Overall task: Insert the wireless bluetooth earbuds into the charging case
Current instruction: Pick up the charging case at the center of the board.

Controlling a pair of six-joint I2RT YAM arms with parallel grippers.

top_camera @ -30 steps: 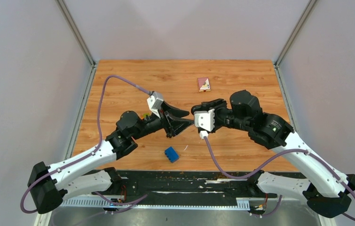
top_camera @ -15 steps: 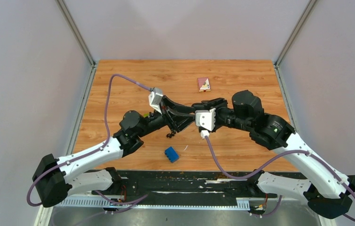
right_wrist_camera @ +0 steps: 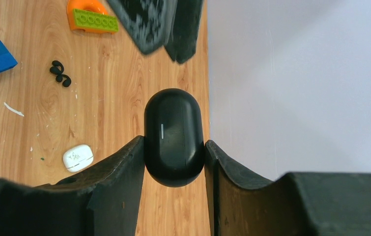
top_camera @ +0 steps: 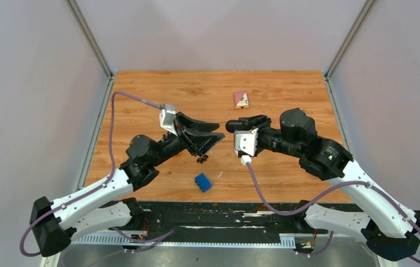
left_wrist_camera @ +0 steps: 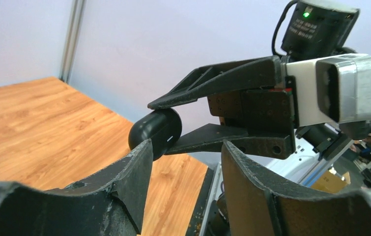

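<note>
My right claw (right_wrist_camera: 174,147) is clamped on the one black case (right_wrist_camera: 173,123), lid down, in mid-air at the centre of the overhead frame; its inside is hidden. My left claw (left_wrist_camera: 185,147) faces it, fingers spread, holding nothing. Two black buds (right_wrist_camera: 59,73) lie together on the table (top_camera: 141,94), upper left of my right wrist view. One white case (right_wrist_camera: 77,157), shut, sits at lower left. One blue block (top_camera: 202,182), one orange-green brick (right_wrist_camera: 92,17), one card (top_camera: 241,99). Open wood runs across the overhead frame's top, up to the walls (top_camera: 224,33).
</note>
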